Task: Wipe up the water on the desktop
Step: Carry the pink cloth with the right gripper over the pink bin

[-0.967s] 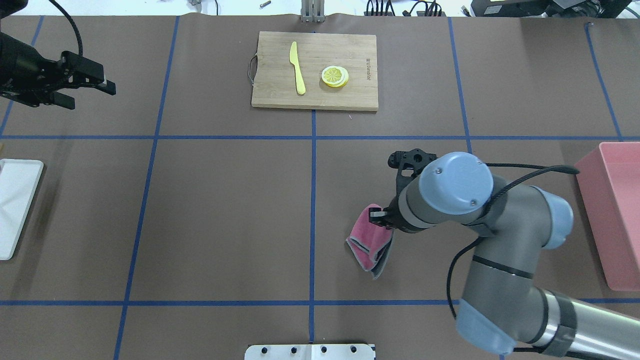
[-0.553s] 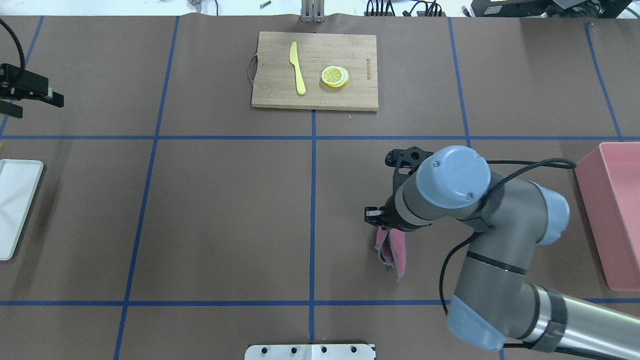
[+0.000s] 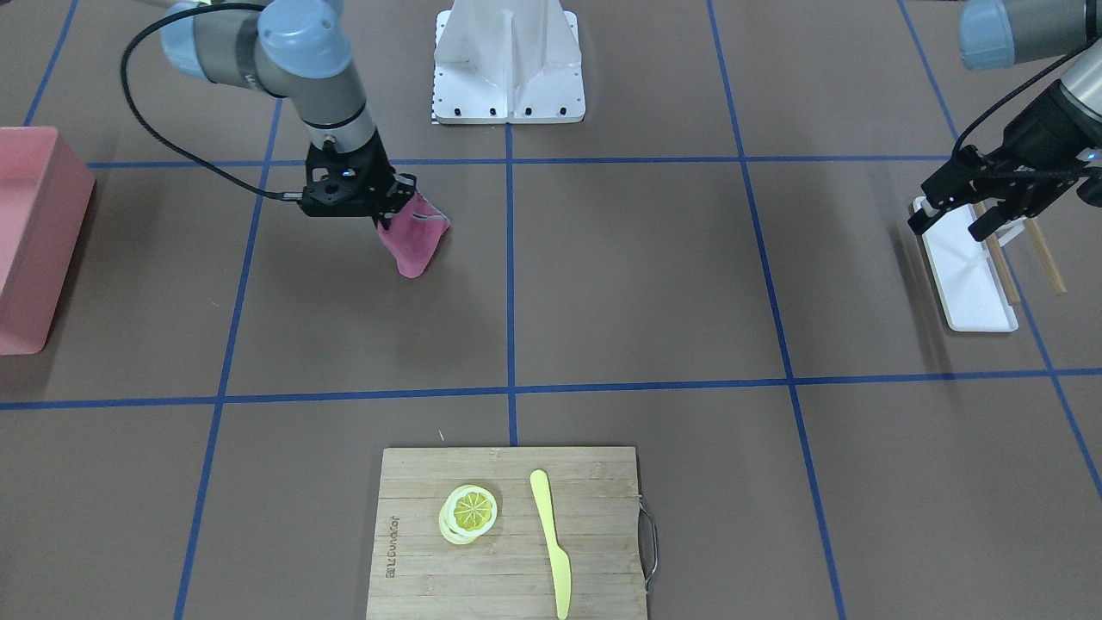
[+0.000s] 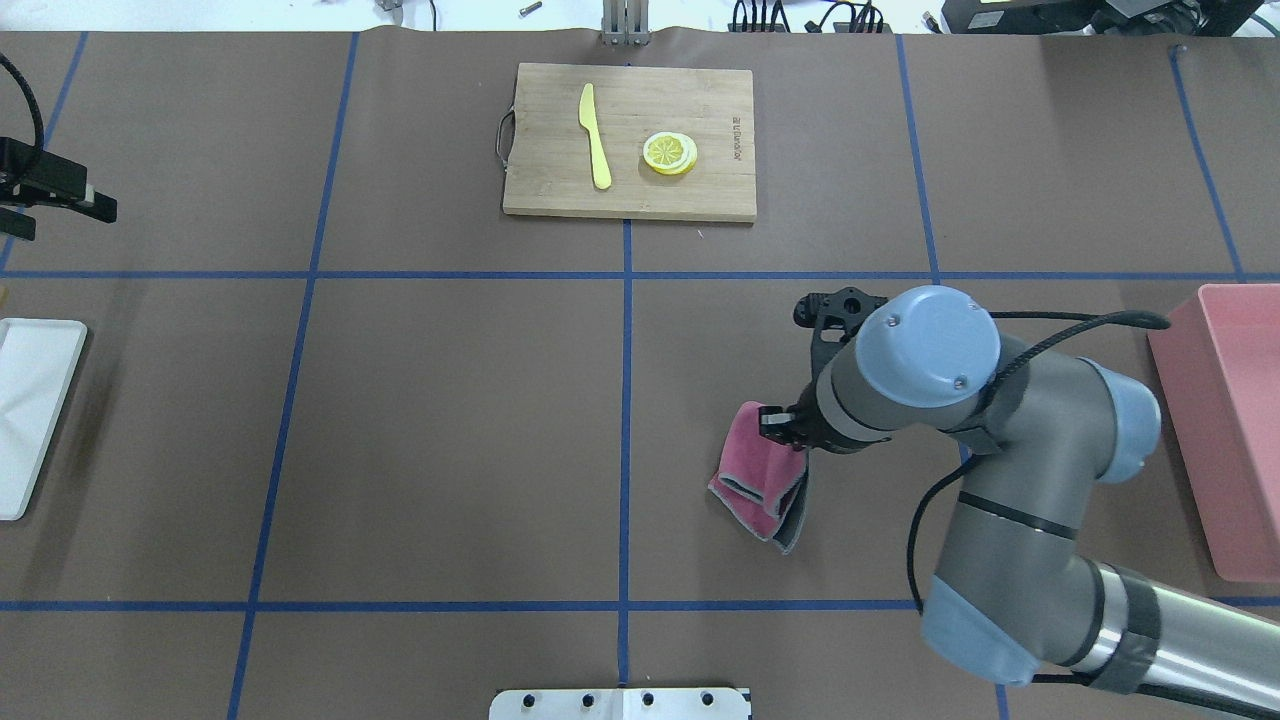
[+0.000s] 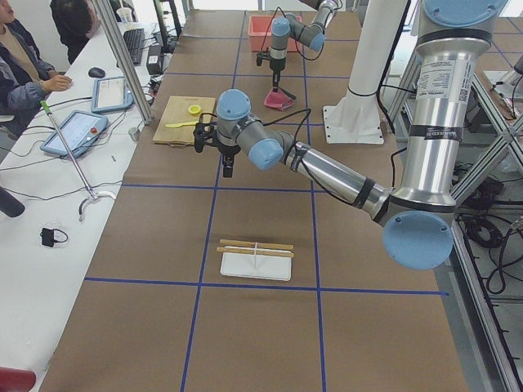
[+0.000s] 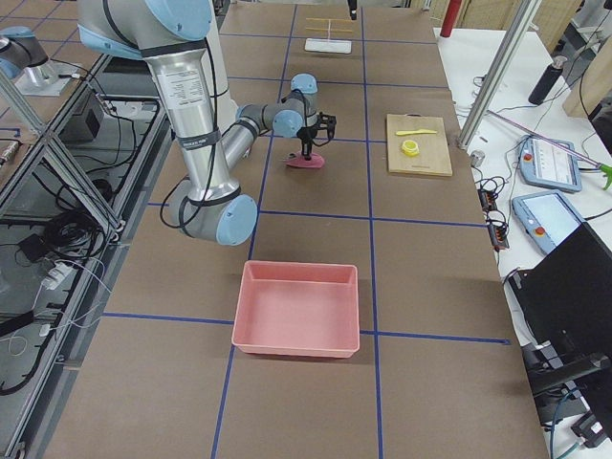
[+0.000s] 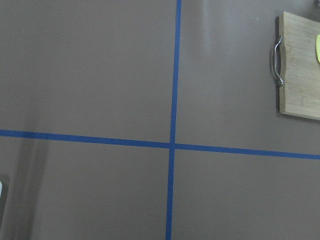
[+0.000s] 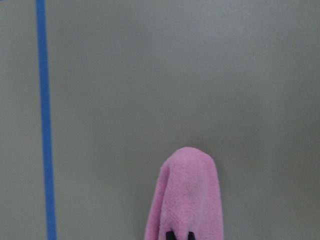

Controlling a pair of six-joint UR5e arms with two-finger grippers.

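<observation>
The right claw is clamped on the upper end of one pink cloth. The cloth's lower folds lie on the brown tabletop, just right of the centre tape line. The left claw hangs with its two fingers apart and holds nothing. Near it is one white tray with two thin wooden sticks beside it. Farther out, one bamboo board carries one yellow knife and one small stack of lemon slices. One pink bin stands at the robot's right.
</observation>
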